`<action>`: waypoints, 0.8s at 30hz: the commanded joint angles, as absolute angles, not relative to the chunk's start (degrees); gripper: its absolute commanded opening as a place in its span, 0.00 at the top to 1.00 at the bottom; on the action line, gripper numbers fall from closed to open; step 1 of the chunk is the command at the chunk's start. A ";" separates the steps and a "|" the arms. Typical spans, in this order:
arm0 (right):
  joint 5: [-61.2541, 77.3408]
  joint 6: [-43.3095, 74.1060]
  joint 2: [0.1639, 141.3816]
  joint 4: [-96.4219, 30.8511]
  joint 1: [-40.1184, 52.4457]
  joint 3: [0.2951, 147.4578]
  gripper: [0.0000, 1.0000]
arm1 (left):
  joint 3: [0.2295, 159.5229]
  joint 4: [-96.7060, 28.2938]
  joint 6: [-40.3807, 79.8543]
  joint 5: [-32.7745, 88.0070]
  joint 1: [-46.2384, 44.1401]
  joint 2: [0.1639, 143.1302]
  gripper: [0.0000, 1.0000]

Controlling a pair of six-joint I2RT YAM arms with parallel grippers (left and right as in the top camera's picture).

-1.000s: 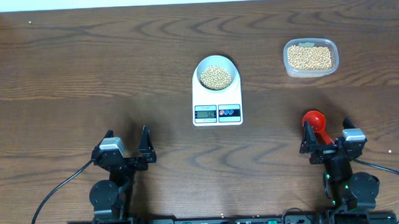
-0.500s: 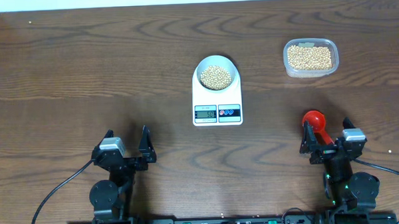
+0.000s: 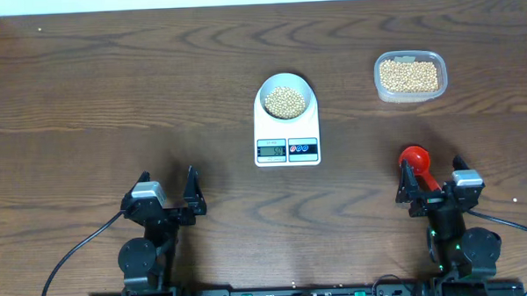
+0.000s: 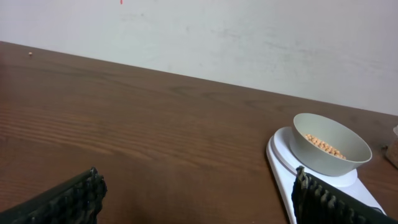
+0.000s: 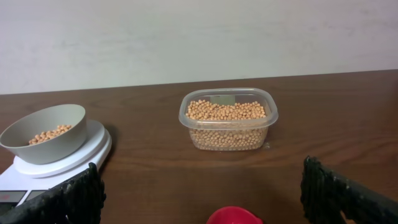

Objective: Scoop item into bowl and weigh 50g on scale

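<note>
Left claw [image 3: 168,193] sits near the front edge of the dark brown wooden table [image 3: 95,92] with its two fingers spread wide, gripping nothing. Right claw [image 3: 431,184] is gaping too. A red plastic scoop [image 3: 414,158] lies on the table with its handle running back between those fingers, which aren't clamped on it.

Flat white rectangular digital scale [image 3: 287,131] is mid-table. The small round pale bluish-white bowl [image 3: 308,89] stands on its far end, holding a heap of small round beige-yellow beans [image 3: 285,101]. Off to the right, well apart from the scale, a clear rounded-rectangular plastic tub [image 3: 410,96] is loaded with more of the same beans. Digits on the scale's small grey display [image 3: 271,149] are too tiny to read.
</note>
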State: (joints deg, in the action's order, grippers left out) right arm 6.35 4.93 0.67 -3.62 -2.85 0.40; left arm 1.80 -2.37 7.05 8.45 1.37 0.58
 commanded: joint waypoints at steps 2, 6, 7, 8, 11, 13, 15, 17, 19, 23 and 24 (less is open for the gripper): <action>5.93 4.16 0.30 -3.86 -2.52 0.32 0.01 | 0.21 -3.33 6.04 8.49 1.15 0.05 0.02; 5.93 4.16 0.30 -3.86 -2.52 0.30 0.01 | 0.23 -3.33 6.04 8.47 1.21 0.05 0.02; 5.93 4.16 0.30 -3.86 -2.52 0.32 0.01 | 0.23 -3.33 6.04 8.49 1.21 0.05 0.02; 5.93 4.16 0.30 -3.86 -2.52 0.30 0.01 | 0.23 -3.33 6.04 8.49 1.21 0.08 0.02; 5.93 4.16 0.30 -3.86 -2.52 0.32 0.01 | 0.23 -3.33 6.04 8.47 1.19 0.16 0.02; 5.93 4.16 0.30 -3.86 -2.52 0.32 0.01 | 0.23 -3.33 6.04 8.49 1.19 0.21 0.02; 5.93 4.16 0.30 -3.86 -2.52 0.32 0.01 | 0.23 -3.33 6.04 8.49 1.19 0.23 0.02; 5.93 4.16 0.30 -3.86 -2.52 0.30 0.01 | 0.23 -3.33 6.04 8.47 1.19 0.23 0.02; 5.93 4.16 0.30 -3.86 -2.52 0.30 0.01 | 0.23 -3.33 6.04 8.49 1.19 0.23 0.02; 5.93 4.16 0.30 -3.86 -2.52 0.32 0.01 | 0.23 -3.33 6.04 8.49 1.19 0.23 0.02; 5.93 4.16 0.30 -3.86 -2.52 0.30 0.01 | 0.23 -3.33 6.04 8.49 1.19 0.21 0.02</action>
